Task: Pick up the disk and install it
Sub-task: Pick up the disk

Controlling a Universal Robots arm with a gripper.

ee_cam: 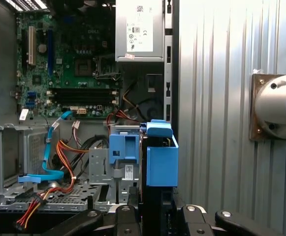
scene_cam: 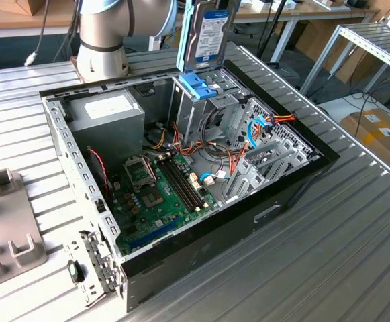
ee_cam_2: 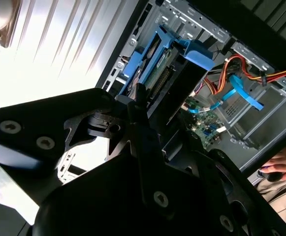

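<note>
The disk (scene_cam: 208, 35) hangs upright on edge, a silver-grey drive with blue side rails and a pale label. Its lower end is right at the blue top of the metal drive cage (scene_cam: 198, 87) inside the open computer case (scene_cam: 295, 181). In the first wrist view the disk's blue rail (ee_cam: 161, 160) stands beside the cage's blue top (ee_cam: 124, 147). My gripper (ee_cam: 155, 219) is shut on the disk, with black fingers on either side of it. In the second wrist view the gripper (ee_cam_2: 145, 101) holds the disk (ee_cam_2: 150, 61) over the case's corner.
Inside the case are a grey power supply (scene_cam: 107, 114), the green motherboard (scene_cam: 158, 194) and loose orange and blue cables (scene_cam: 258, 127). My arm's base (scene_cam: 104, 33) stands behind the case. A grey fixture (scene_cam: 7, 228) lies at the exterior view's left. A person's hand (ee_cam_2: 280, 164) rests near the case.
</note>
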